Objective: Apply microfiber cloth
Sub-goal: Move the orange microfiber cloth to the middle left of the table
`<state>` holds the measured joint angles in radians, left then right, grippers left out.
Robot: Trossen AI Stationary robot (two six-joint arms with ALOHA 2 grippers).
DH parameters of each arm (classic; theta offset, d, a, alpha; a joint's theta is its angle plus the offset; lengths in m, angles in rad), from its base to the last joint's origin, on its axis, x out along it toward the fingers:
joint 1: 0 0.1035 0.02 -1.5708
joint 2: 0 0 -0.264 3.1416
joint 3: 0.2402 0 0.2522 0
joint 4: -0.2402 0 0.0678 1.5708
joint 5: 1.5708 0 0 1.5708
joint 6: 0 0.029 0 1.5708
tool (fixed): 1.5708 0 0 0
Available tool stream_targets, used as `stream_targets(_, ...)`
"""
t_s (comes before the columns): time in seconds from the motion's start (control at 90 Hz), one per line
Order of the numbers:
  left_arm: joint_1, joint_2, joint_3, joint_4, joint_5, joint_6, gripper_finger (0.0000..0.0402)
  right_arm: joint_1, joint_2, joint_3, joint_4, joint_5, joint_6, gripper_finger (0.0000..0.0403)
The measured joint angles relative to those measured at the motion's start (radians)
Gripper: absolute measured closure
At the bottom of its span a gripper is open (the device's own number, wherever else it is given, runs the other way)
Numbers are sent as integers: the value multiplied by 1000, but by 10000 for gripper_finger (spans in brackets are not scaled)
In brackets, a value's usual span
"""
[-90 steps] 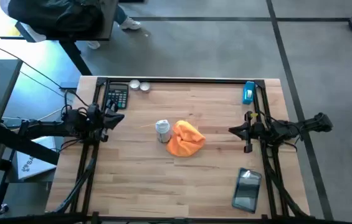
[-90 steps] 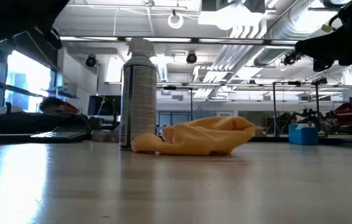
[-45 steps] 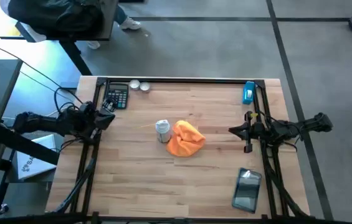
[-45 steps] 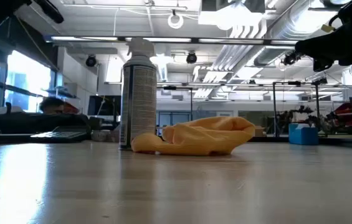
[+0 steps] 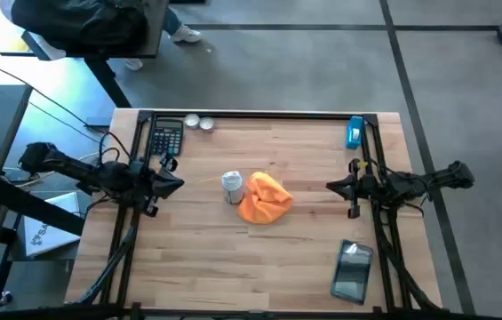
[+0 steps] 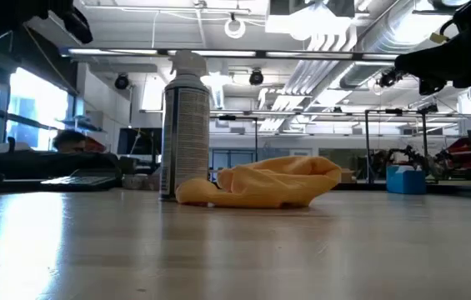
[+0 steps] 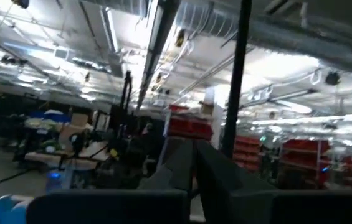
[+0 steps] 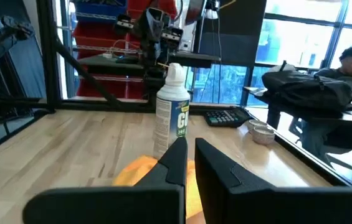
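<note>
My left tool hangs above the desk's left edge, its two dark fingers drawn close together with only a slit between them and nothing held. My right tool sits near the right edge, pointed toward the middle, fingers likewise narrow and empty.

The microfiber cloth lies at the middle of the desk, a soft bright orange heap, crumpled into rounded folds; it is not flat, so its true outline cannot be read. Just beside it, on its left-edge side, stands a spray can, a pale upright cylinder with a white cap; whether cloth and can touch I cannot tell.

The desk is light wood planking, somewhat glossy. A dark calculator and two small round metallic tins lie at the far left corner, a blue object at the far right corner. A dark, glossy flat device lies near the near right corner.
</note>
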<state>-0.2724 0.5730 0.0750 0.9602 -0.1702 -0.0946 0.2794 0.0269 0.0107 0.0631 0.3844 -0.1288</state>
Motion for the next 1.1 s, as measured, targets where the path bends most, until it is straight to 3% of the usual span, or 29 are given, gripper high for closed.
stream_targets(0.289,-47,41,0,-197,-225,47,401,0,0,0,1,23,-29,402)
stream_targets(0.433,-49,42,0,-306,-273,61,401,0,0,0,1,23,-29,402)
stream_targets(0.611,-48,41,0,-276,-378,208,401,0,0,0,1,22,-29,402)
stream_targets(0.956,-47,48,0,-277,-363,48,401,0,0,0,1,22,-29,402)
stream_targets(1.1,-47,49,0,-286,-363,58,401,0,0,0,1,19,-29,402)
